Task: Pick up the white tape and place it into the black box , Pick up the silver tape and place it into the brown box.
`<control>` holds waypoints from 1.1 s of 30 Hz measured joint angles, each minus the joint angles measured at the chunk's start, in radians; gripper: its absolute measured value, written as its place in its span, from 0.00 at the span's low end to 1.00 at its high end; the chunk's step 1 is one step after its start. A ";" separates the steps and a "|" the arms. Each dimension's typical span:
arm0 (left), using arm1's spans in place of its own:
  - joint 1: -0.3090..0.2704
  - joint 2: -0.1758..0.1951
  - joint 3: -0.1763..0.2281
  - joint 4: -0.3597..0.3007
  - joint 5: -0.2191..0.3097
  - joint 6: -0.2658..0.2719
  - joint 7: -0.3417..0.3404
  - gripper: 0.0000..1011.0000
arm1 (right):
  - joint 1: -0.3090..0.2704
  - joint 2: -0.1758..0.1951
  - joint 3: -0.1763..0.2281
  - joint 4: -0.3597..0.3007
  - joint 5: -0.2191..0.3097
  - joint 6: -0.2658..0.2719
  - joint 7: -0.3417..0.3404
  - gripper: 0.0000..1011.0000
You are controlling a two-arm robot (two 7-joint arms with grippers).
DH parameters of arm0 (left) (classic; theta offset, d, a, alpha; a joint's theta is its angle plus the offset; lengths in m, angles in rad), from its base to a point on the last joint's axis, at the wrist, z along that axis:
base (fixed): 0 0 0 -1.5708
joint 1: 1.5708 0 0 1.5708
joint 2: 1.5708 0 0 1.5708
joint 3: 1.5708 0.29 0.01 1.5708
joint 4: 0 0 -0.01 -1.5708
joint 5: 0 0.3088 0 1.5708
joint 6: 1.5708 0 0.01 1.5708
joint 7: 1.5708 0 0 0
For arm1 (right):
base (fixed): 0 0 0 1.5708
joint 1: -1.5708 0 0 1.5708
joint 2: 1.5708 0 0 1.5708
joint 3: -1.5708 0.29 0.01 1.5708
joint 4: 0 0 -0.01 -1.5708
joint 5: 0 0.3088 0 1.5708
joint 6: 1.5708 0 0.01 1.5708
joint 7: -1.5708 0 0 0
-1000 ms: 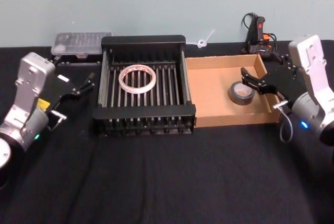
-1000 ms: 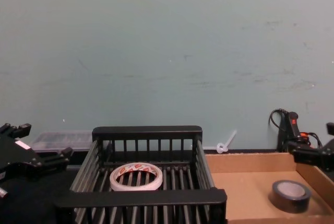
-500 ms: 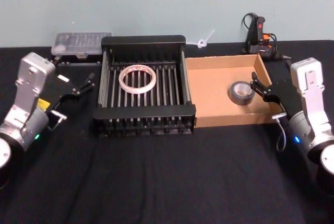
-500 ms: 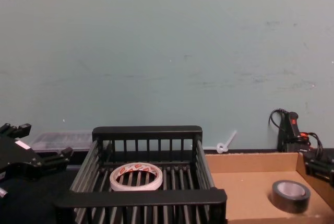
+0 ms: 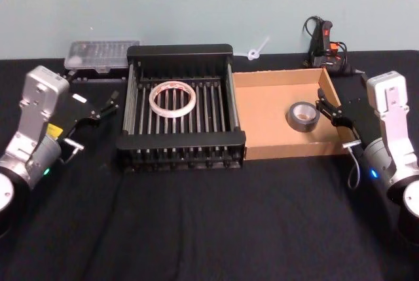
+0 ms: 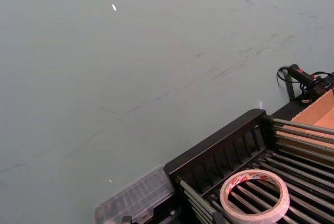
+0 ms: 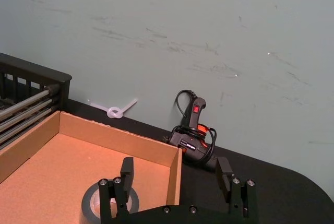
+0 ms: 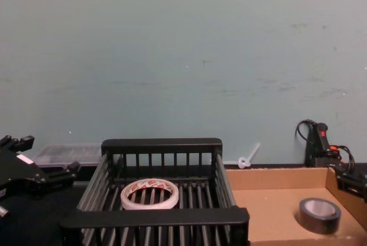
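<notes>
White tape (image 5: 172, 99) inside black box (image 5: 180, 53); silver tape (image 5: 303, 116) inside brown box (image 5: 262, 112). Right gripper (image 5: 335, 114) spread, empty, just right; left gripper (image 5: 98, 107) spread, left.

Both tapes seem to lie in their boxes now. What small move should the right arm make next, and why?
Probably draw the right gripper clear of the brown box: the silver tape lies inside it, the white tape lies in the black box, and the fingers are open.

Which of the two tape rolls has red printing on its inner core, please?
The flat, wide white tape ring in the black slatted plastic crate; the thick grey-silver duct tape roll has a light centre.
</notes>
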 joint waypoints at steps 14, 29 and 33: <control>0.000 0.000 0.000 0.000 0.000 0.000 0.000 0.99 | 0.001 0.002 -0.003 -0.001 0.001 0.002 0.001 0.99; 0.000 0.000 0.000 0.000 0.000 0.000 0.000 0.99 | 0.002 0.003 -0.004 -0.001 0.002 0.002 0.002 0.99; 0.000 0.000 0.000 0.000 0.000 0.000 0.000 0.99 | 0.002 0.002 -0.004 -0.001 0.002 0.002 0.002 0.99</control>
